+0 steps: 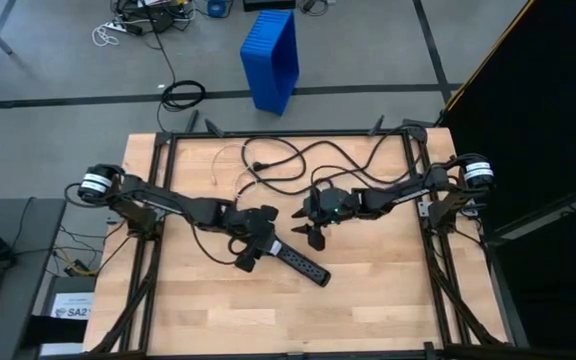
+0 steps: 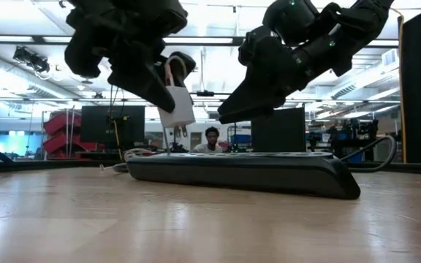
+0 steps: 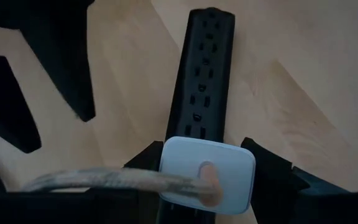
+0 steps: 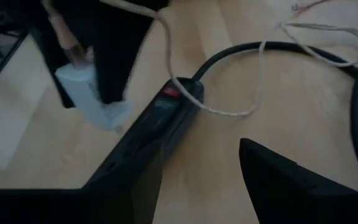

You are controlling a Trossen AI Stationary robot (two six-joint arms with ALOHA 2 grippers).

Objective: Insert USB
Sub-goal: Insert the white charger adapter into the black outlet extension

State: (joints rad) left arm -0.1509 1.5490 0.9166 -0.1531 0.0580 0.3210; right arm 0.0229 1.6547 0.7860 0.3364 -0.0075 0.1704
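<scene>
My left gripper is shut on a white square charger block, with the pale braided USB cable plugged into its face. The block hangs over the black power strip, which lies flat on the table, near its switch end. From the block the thin cable trails slack across the wood toward the far side. My right gripper hovers open to the right of the strip's switch end and touches nothing. My left gripper pinches the white charger block between its two fingers, one on each opposite side. The fingers come from above, slanting down. The block is lifted clear, its metal prongs pointing down just above the strip's top face.
The strip's thick black cord loops over the far half of the table. A blue crate stands on the floor beyond the table's far edge. Bare wood lies in front of the strip, toward the near edge. A person shows far off in the room.
</scene>
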